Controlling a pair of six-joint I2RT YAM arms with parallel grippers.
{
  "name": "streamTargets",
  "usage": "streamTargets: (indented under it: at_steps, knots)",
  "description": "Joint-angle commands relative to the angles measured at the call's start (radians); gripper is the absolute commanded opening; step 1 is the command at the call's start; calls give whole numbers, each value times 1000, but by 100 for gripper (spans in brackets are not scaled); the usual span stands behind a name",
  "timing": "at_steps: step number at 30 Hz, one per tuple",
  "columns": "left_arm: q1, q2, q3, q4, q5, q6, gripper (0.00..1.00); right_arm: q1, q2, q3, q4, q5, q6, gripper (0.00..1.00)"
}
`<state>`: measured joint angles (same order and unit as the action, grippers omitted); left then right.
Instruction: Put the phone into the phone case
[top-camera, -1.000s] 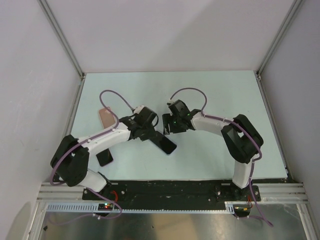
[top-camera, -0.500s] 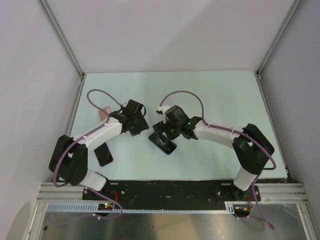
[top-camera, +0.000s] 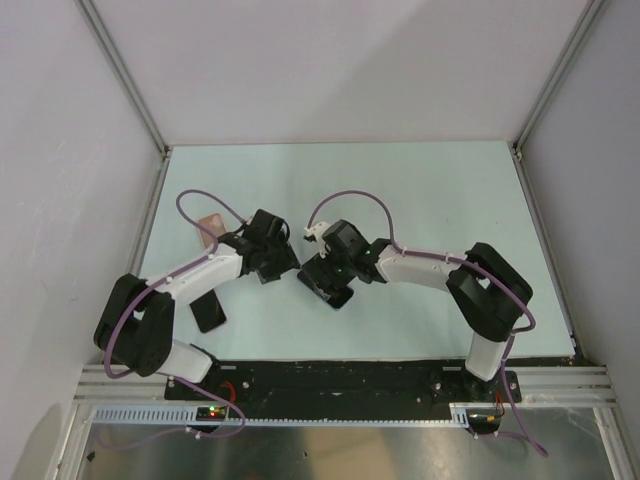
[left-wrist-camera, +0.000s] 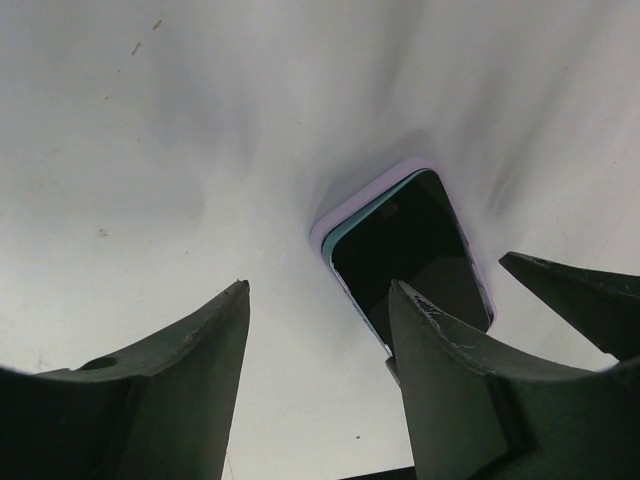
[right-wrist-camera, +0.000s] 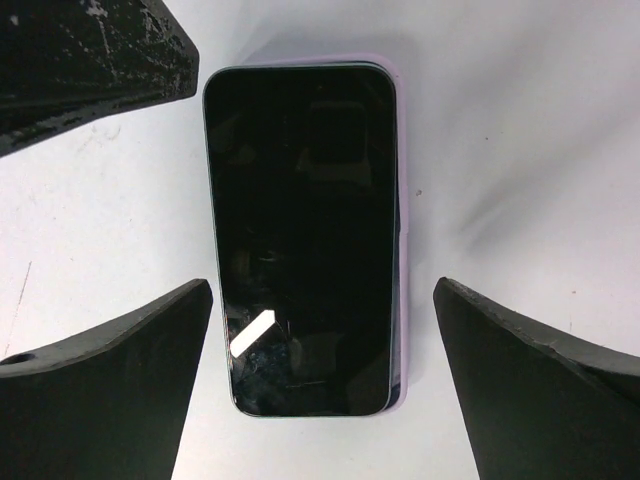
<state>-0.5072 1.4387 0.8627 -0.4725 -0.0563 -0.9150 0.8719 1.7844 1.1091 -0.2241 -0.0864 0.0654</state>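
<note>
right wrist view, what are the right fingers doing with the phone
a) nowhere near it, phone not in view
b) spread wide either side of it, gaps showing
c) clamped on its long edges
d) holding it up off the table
b: the right fingers stand apart on either side of the phone, which lies flat with its screen up, and bare table shows between each finger and the phone's edges.

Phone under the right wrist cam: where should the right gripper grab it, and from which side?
Pinch the phone across its two long edges near mid-length, coming straight down from above. It lies flat, face up, and the open fingers of the right gripper straddle those edges. A lilac rim shows along one long edge, so the finger on that side would probably catch it too.
</note>
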Motion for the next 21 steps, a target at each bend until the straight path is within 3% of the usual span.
streamTargets:
  at_steps: [1, 9, 14, 21]
  knots:
    - [6, -49, -8, 39, 17, 15, 63, 9, 25, 5, 35, 14, -33, 99]
    - [5, -56, -17, 45, 31, 11, 60, 18, 54, 5, 38, 51, -27, 99]
    - [4, -52, -26, 58, 47, 0, 55, 13, 58, 5, 44, 79, -9, 91]
    - [-2, -15, -26, 101, 106, -18, 40, -2, 76, 5, 45, 70, 11, 77]
